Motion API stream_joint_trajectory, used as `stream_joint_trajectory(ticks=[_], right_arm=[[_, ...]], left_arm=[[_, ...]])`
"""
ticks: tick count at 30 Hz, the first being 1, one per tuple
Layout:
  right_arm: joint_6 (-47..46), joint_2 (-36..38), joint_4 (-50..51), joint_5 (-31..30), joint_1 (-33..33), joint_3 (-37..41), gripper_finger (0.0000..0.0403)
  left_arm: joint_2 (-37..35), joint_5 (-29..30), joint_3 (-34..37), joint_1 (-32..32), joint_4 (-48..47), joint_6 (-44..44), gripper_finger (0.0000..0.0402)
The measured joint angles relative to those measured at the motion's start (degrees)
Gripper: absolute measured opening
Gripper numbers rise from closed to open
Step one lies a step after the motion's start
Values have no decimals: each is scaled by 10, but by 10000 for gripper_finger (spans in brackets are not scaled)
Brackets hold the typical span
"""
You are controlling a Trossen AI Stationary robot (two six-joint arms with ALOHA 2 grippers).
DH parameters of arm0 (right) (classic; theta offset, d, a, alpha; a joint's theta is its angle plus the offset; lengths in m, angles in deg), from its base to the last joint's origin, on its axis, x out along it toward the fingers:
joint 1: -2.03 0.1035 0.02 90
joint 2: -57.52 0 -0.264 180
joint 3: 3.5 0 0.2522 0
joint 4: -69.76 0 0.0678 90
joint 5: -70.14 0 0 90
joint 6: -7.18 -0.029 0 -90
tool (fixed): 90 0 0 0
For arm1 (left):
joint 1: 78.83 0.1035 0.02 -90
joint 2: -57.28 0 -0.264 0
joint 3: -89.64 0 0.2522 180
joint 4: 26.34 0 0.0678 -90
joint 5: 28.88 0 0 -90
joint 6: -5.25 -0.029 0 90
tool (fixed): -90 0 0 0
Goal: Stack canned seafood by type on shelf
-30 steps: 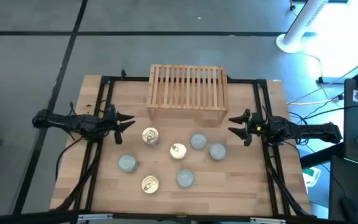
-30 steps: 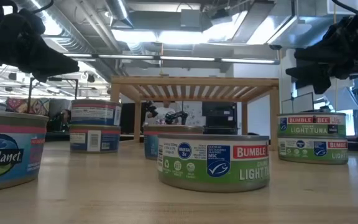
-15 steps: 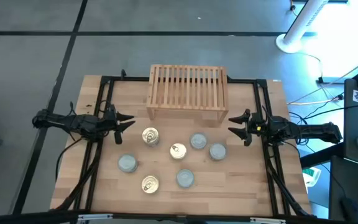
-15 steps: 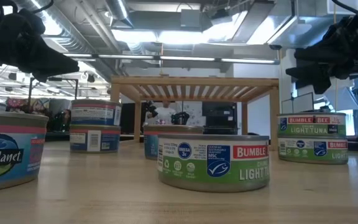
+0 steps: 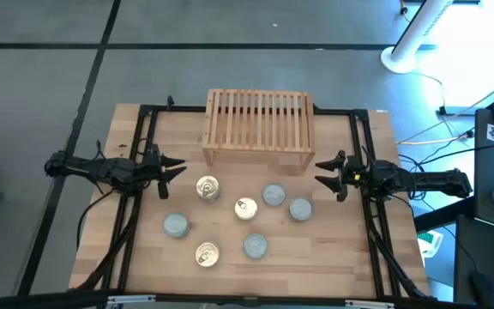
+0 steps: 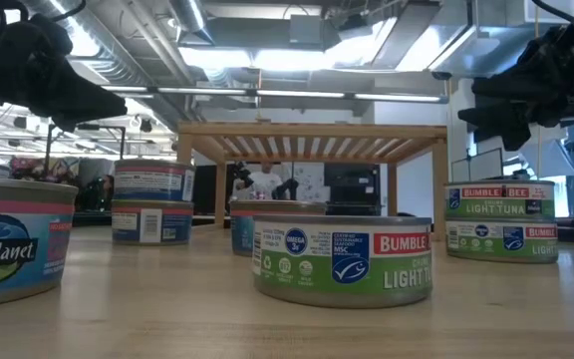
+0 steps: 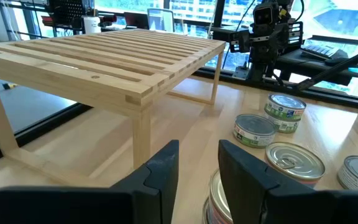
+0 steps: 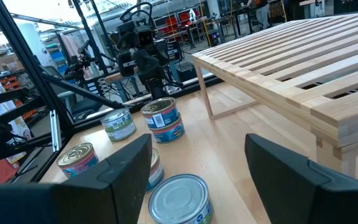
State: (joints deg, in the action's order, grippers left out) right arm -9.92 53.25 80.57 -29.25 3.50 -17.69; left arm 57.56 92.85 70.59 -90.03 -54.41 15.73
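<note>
Wooden table (image 5: 127, 257): tuna tins (image 5: 246, 208) loose between the claws, shelf (image 5: 259, 127) beyond. Tins rigid, smooth-walled; pinch across the sides. Left gripper (image 5: 178, 166) partly spread, right gripper (image 5: 322, 171) spread; both empty.

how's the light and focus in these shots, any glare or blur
Low view: bright ceiling lights glare, leaving both arms as dark silhouettes; the nearest tin is cropped and soft. High view: even, soft light on the table. Right wrist view: own fingers blurred.

A wooden table (image 5: 333, 257) stands beside a white fan base (image 5: 399, 58)
</note>
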Motion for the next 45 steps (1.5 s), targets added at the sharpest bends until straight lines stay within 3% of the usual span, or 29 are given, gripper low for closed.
stream_joint_trajectory(ticks=[18,31,36,45], right_arm=[[-5,0,-2,-15,0,-3,257],[91,0,4,152,0,-39,257],[126,0,1,176,0,-39,257],[183,-21,18,180,0,-83,257]], left_arm=[[0,0,0,0,0,0,109],[0,0,0,0,4,21,109],[0,0,0,0,5,37,109],[0,0,1,0,78,-36,109]])
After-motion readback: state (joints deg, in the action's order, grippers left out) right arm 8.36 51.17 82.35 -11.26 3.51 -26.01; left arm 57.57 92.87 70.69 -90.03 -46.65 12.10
